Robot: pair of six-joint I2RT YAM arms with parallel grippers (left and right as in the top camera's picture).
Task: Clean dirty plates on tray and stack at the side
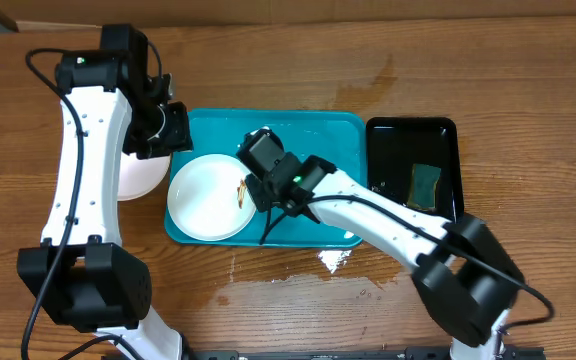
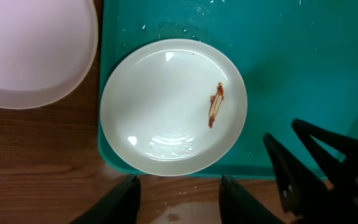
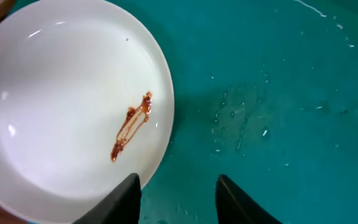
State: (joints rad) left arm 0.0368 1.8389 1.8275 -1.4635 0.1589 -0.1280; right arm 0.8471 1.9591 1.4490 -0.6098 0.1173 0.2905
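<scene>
1. Plates in sight number two: one smeared plate (image 1: 203, 200) lies in the turquoise tray (image 1: 318, 125), just ahead of the right gripper (image 3: 178, 183), with its brown smear (image 3: 131, 124) a little further ahead
2. Right gripper: jaws partly apart with nothing between them; one finger shows over that plate's rim, the other over wet bare tray, and I cannot tell whether the rim is touched
3. Left gripper (image 2: 179, 186): jaws also apart and empty, hovering by the tray's edge with the smeared plate just ahead of its fingers
4. The second plate (image 2: 30, 50), pale-rimmed, sits on the wooden table (image 1: 288, 290) outside the tray, ahead and to the left of the left gripper, apart from the first plate
5. Well off to the right gripper's far side: one black tray (image 1: 393, 140) holding one sponge (image 1: 426, 185)
</scene>
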